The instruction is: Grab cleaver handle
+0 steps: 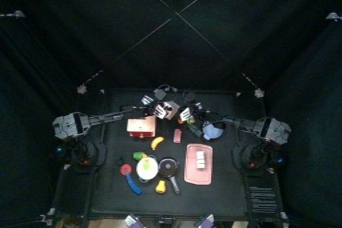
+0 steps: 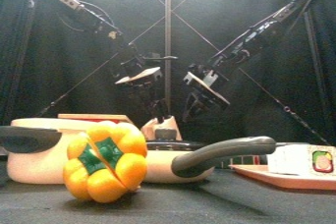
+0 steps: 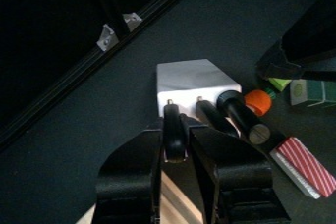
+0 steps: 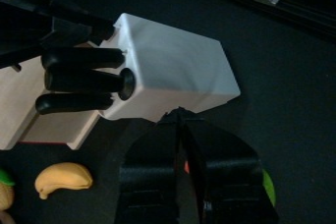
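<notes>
A white knife block [image 3: 192, 79] holds several black handles [image 3: 226, 106]; it also shows in the right wrist view [image 4: 171, 66] and top view [image 1: 140, 125]. My left gripper [image 3: 175, 135] is at the block's handle end, its jaws closed around one black handle, the cleaver handle [image 3: 171, 122]. In the right wrist view the left arm covers the uppermost handle. My right gripper [image 4: 184, 130] hangs just off the block's side, shut and empty. Both grippers hang behind the pan in the front view, the left [image 2: 141, 71] and the right [image 2: 203, 88].
A yellow bell pepper [image 2: 105, 161] and a cream pan [image 2: 46, 154] with a long dark handle [image 2: 223, 154] stand at the front. A pink tray with sushi [image 1: 198, 162] lies front right. A banana [image 4: 63, 179] and a blue item [image 1: 211, 130] lie near the block.
</notes>
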